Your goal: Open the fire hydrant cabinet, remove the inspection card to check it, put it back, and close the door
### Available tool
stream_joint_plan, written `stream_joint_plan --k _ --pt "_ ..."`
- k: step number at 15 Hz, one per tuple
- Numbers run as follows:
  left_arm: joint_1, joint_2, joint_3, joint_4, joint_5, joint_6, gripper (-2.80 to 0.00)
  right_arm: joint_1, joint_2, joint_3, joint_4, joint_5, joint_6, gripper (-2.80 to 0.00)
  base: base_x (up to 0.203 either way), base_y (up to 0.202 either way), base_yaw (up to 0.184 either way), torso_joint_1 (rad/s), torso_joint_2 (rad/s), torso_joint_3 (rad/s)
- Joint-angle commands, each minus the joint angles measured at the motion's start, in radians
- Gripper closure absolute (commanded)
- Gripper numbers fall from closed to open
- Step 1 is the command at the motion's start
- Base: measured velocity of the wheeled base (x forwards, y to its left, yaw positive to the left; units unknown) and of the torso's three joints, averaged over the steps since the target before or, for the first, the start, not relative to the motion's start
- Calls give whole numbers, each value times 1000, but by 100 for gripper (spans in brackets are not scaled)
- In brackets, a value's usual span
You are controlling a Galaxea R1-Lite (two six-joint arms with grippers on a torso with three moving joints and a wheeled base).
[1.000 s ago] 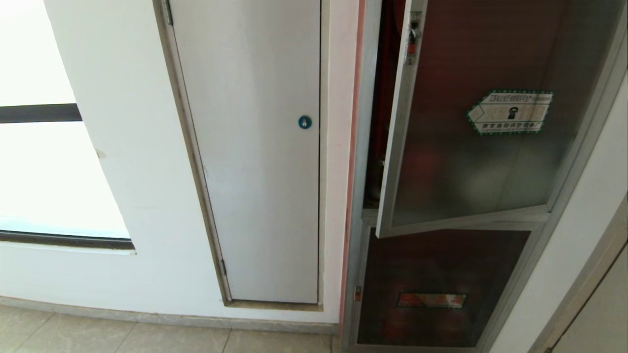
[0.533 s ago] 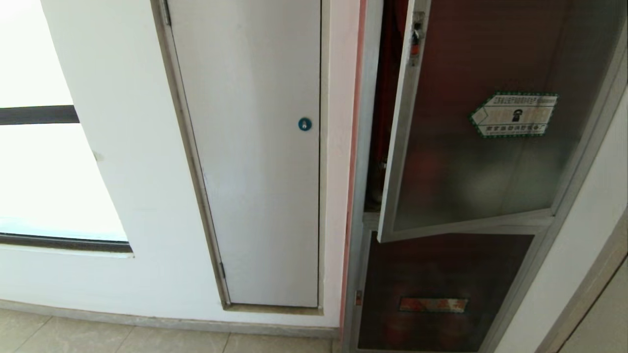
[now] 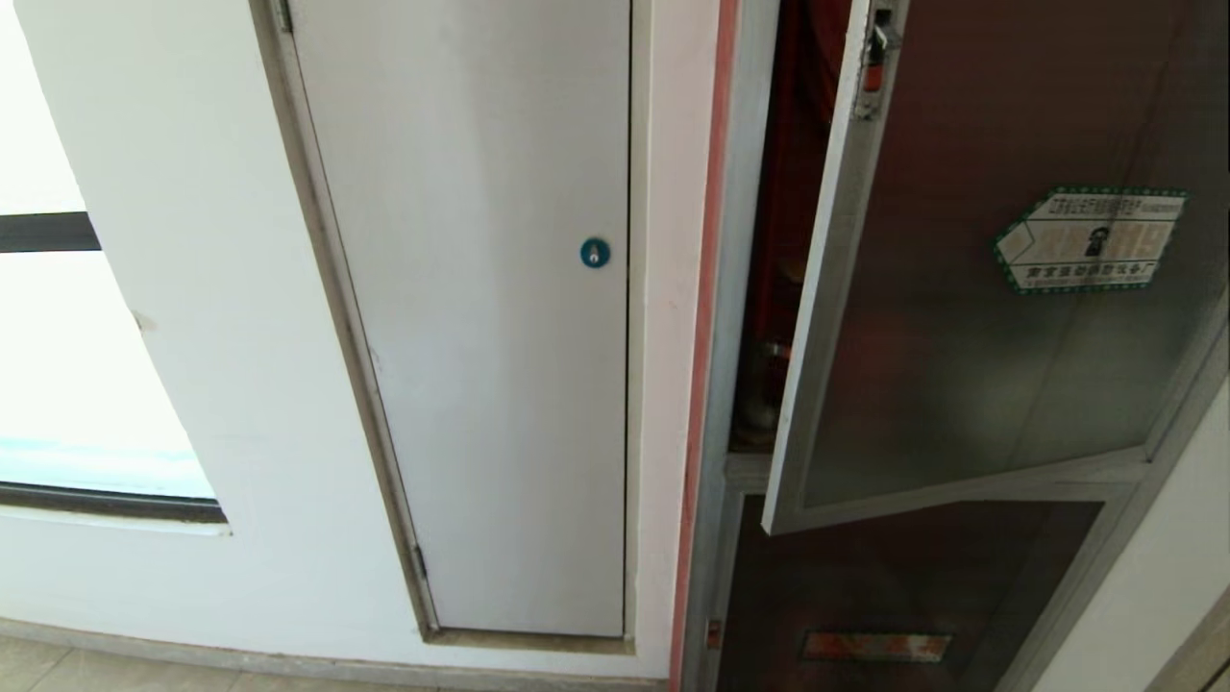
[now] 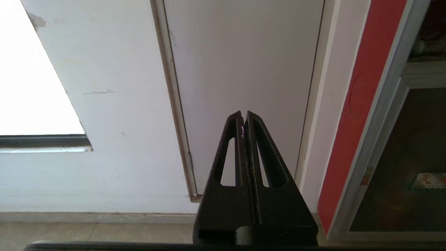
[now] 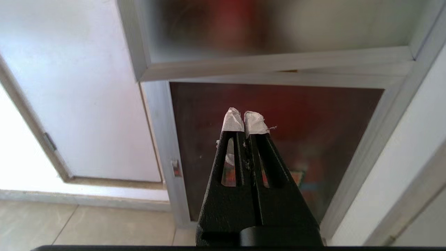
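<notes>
The black left gripper [image 4: 244, 116] and tape-tipped black right gripper [image 5: 245, 120] (apparently empty) point forward, fingers pressed together.

Silver-framed fire hydrant cabinet [image 3: 745, 288] at right of wall; its large tinted glass door [image 3: 961, 317] stands ajar, free edge swung out from frame. Smaller lower glass door [image 3: 894, 596] directly below. Grey-white panel door [image 3: 480, 317] just left; window [image 3: 58, 365] far left.

The right gripper [image 5: 245, 120] is pointing at the lower glass door [image 5: 313, 115], its 2 white-taped fingertips [image 5: 232, 122] pressing together, empty. The door [image 5: 278, 64] is hanging ajar above it, beside the grey-white panel door [image 5: 80, 90].
</notes>
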Motion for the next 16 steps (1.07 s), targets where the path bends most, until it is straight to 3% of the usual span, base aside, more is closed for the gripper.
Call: stream_joint_plan --k 1,16 --pt "0 1 28 -1 0 0 0 0 0 0 0 0 0 0 192 0 1 1 2 -4" --pt "0 1 28 -1 0 0 0 0 0 0 0 0 0 0 195 0 0 2 3 0"
